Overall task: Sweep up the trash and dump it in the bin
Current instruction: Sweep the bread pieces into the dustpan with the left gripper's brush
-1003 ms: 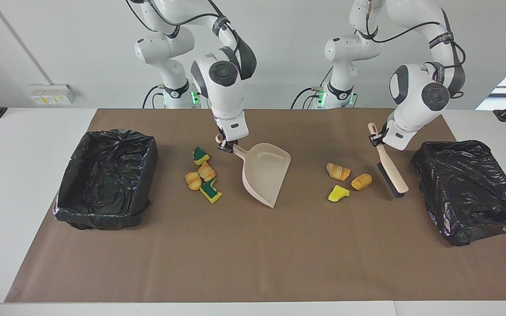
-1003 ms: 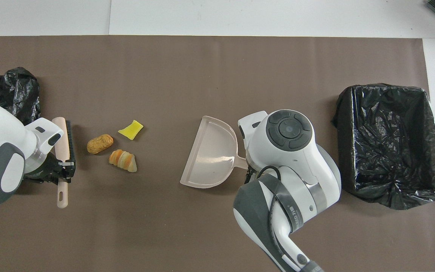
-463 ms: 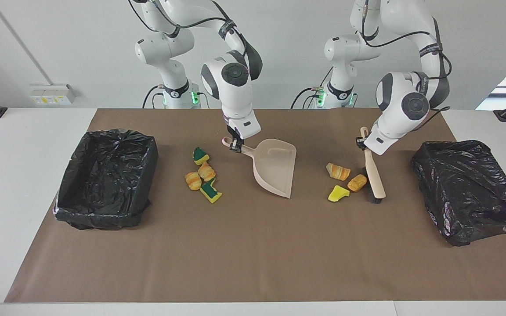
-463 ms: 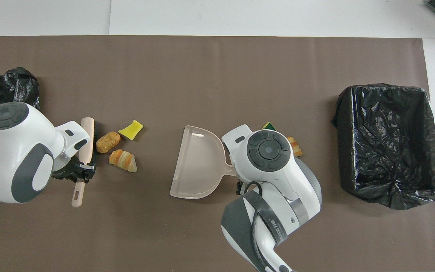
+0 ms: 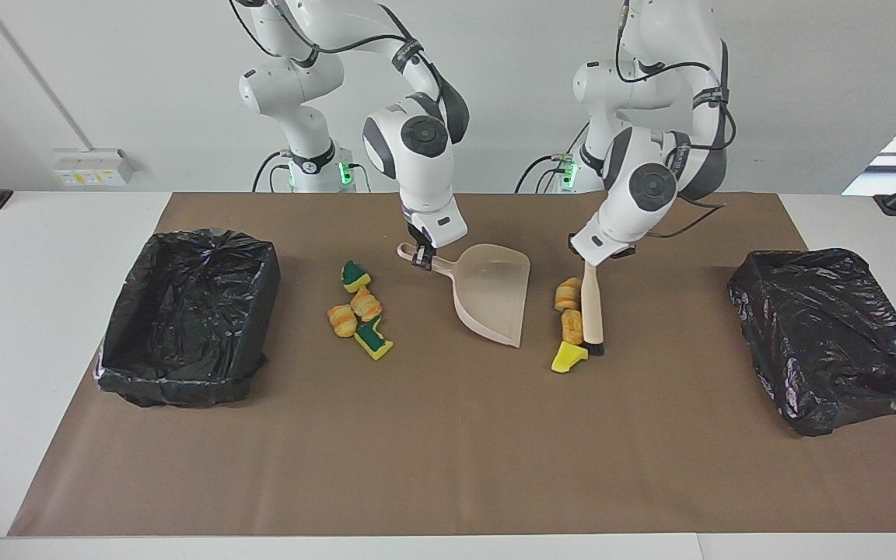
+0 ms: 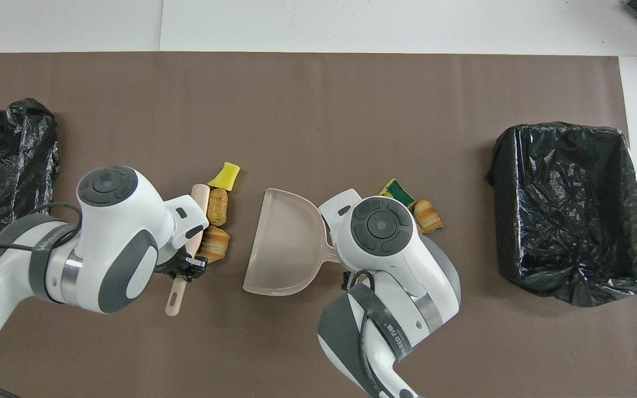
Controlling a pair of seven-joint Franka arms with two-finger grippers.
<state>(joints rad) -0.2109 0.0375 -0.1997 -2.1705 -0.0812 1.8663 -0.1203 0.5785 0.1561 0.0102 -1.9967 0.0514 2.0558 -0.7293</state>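
Beige brush [image 5: 592,307]: clamped by its handle in the left gripper [image 5: 589,263], bristles down on the brown mat [image 5: 448,435], toward the mat's middle.
Beige dustpan [image 5: 495,299]: handle pinched in the right gripper [image 5: 421,258], open mouth facing the brush.
Trash, near group [image 5: 568,323]: three bits (two bread-like lumps, one yellow scrap) lay touching the brush, between it and the dustpan.
Trash, second group [image 5: 358,311]: four bits lay on the mat between the dustpan and the bin [image 5: 187,311] at the right arm's end.
Second bin [image 5: 833,342]: at the left arm's end.
Handling, judged: bits looked light and soft, liable to roll or tumble; best pushed low with the bristles, not pinched.
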